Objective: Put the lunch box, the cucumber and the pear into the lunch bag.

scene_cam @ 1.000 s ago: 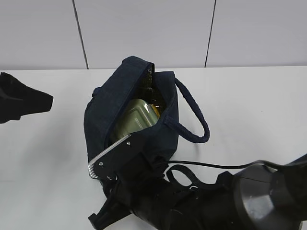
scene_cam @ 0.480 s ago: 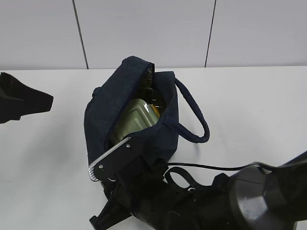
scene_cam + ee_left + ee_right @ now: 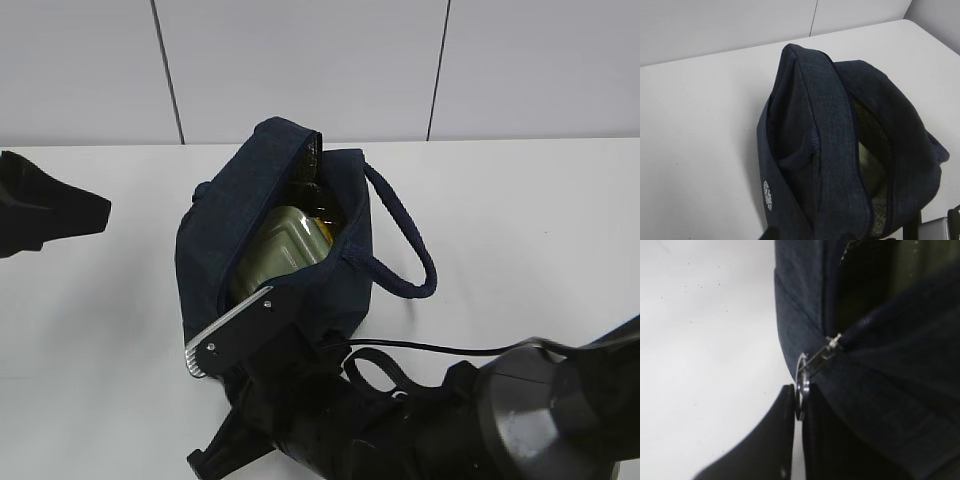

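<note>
right claw (image 3: 215, 350) | stayed in place at lunch bag (image 3: 290, 240) | ring pull (image 3: 801, 385) pinched

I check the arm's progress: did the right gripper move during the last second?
No. The right gripper stayed in place at the dark navy fabric lunch bag, which looks unmoved.

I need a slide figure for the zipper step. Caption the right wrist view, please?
Right gripper pinches the metal ring pull at the end of the navy lunch bag, its mouth open.
</note>
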You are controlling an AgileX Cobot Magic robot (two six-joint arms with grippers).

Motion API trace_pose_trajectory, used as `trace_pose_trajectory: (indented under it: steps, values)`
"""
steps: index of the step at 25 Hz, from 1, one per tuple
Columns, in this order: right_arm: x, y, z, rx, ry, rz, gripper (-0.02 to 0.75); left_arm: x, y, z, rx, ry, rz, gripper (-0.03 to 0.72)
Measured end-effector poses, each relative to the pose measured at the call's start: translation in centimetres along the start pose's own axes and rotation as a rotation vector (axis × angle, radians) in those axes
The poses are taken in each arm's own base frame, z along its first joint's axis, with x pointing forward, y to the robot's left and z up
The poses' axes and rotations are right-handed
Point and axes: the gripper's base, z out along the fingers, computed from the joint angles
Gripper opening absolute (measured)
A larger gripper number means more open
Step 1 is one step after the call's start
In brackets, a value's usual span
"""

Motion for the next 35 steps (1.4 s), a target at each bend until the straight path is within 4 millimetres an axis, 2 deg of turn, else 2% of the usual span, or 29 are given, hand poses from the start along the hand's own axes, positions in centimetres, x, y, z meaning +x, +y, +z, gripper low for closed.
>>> trace_pose_trajectory:
  steps: [2,10,18,28,31,35]
  values:
    - [0.0,0.0,0.0,0.003,0.001,0.005,0.006,0.0,0.0,0.0,0.000,0.000,0.000,0.239]
    - [-0.1,0.0,-0.4,-0.009,0.042,0.003,0.006,0.0,0.0,0.0,0.000,0.000,0.000,0.238]
    - [-2.4,0.1,-2.7,-0.046,0.048,-0.025,0.006,0.0,0.0,0.0,0.002,-0.001,-0.004,0.238]
    - [-4.8,-0.6,-5.1,-0.009,0.007,-0.092,0.006,-0.2,0.0,0.1,-0.003,-0.019,-0.014,0.238]
    - [-5.5,-0.8,-5.8,-0.012,-0.015,-0.098,0.006,0.1,0.2,0.8,0.004,0.017,-0.009,0.238]
    - [-6.2,-0.8,-6.6,-0.017,-0.039,-0.111,0.006,0.7,0.6,2.8,0.032,0.107,0.025,0.238]
